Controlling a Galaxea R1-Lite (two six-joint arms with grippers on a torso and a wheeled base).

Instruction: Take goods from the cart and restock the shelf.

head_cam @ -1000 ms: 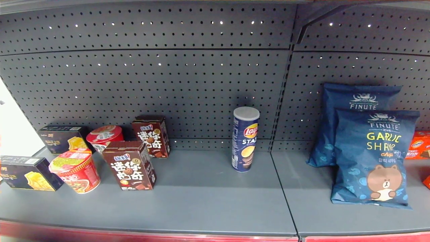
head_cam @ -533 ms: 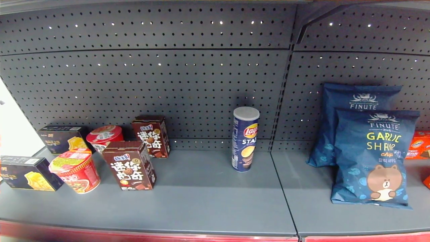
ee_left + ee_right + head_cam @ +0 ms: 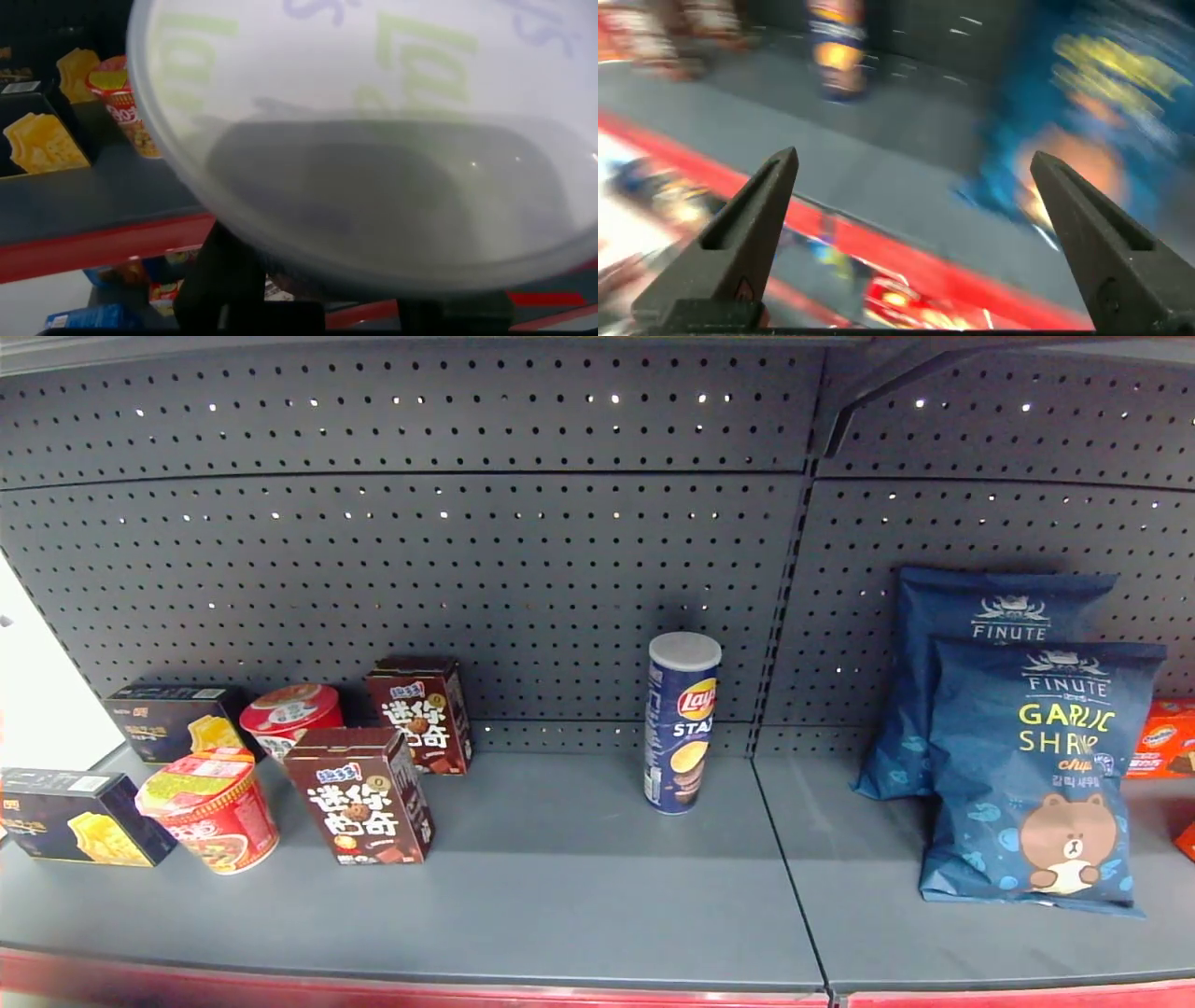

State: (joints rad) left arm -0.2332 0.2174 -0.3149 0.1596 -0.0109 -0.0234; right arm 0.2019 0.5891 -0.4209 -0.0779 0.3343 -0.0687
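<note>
Right wrist view: right pincer (image 3: 915, 159) gapes wide, empty, shelf (image 3: 906, 117) ahead of it. Left pincer (image 3: 327, 303) clamps a chip can (image 3: 374, 140), lid up against its camera.

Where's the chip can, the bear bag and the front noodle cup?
chip can (image 3: 683, 733), head view, middle of its side.
bear bag (image 3: 1041, 775), head view, front above the bear.
noodle cup (image 3: 215, 814), head view, its side.
</note>
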